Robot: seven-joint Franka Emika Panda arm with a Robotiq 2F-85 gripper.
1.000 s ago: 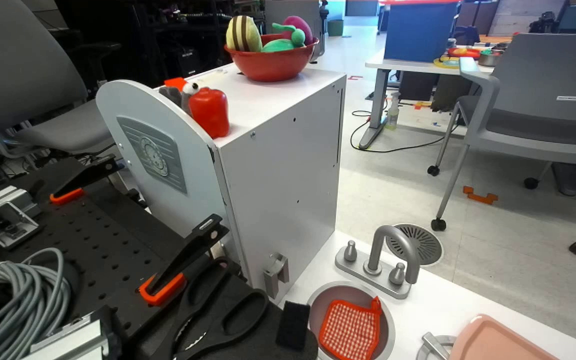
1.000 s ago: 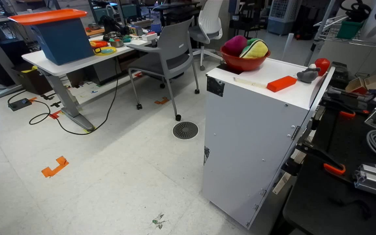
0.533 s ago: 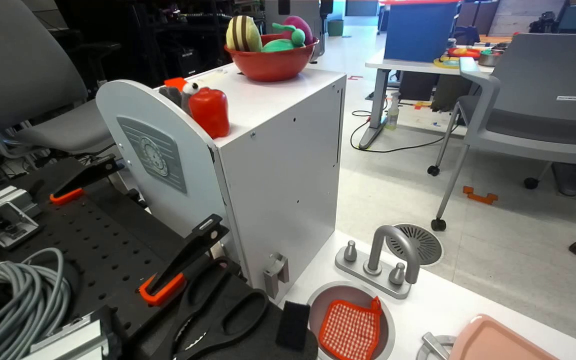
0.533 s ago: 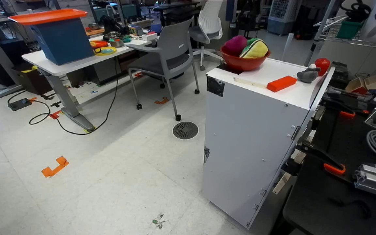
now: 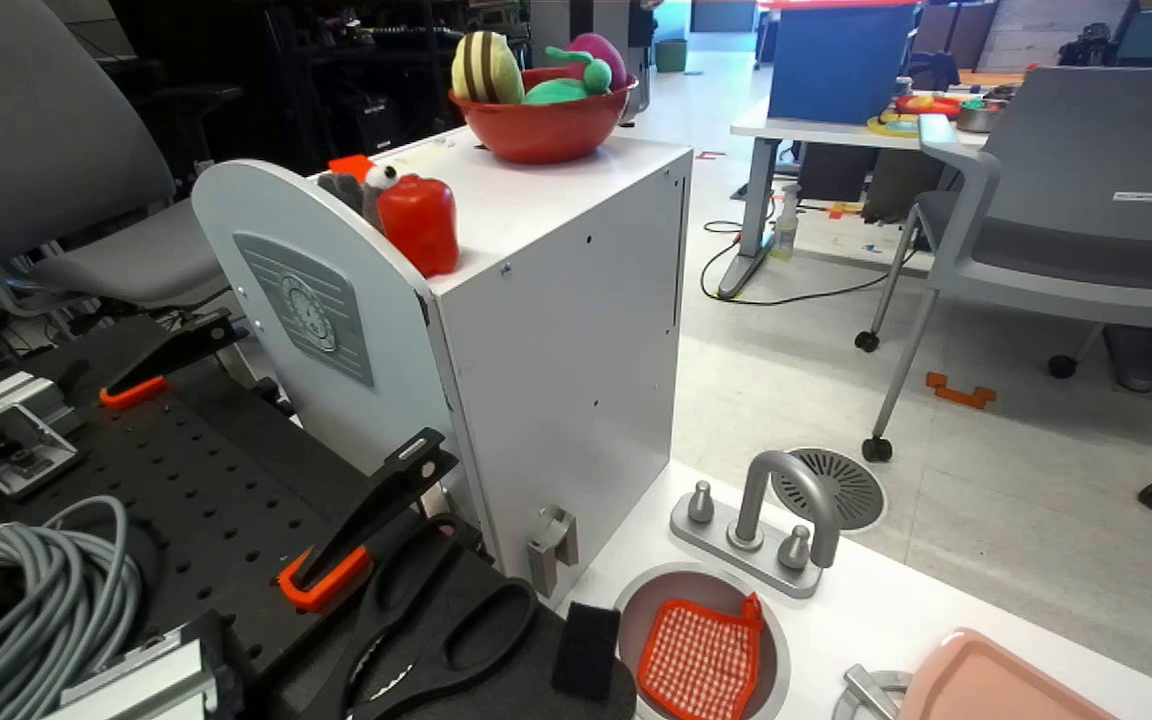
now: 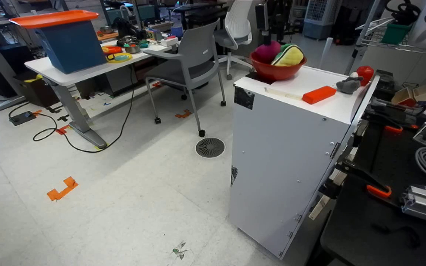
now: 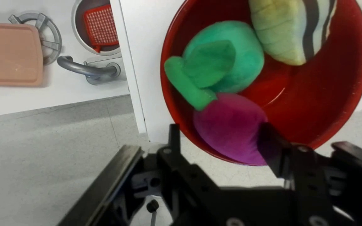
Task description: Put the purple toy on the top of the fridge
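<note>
While the purple toy [image 7: 231, 124] lies in the red bowl [image 5: 541, 135], the pincer [image 7: 219, 131] hangs over it with its fingers [image 7: 273, 147] well apart, gripping nothing. The bowl sits on the tabletop [image 5: 516, 200], the flat top of the fridge [image 5: 566, 330], close to the edge opposite the arched panel [image 5: 401, 370], and the toy rests at the bowl's wall on that same side, toward the corner on the faucet [image 7: 86, 69] side. Seen from the pincer, the toy lies below, in the gap as the wrist view shows it; one finger hides one end, and whether it touches I cannot tell. The toy's long axis slants across that gap, from the green stem [image 7: 189, 83] toward that finger, so closing now would probably squeeze it askew. The next move likely calls for going lower, perhaps turned slightly, with the opposite finger kept off the rim.
</note>
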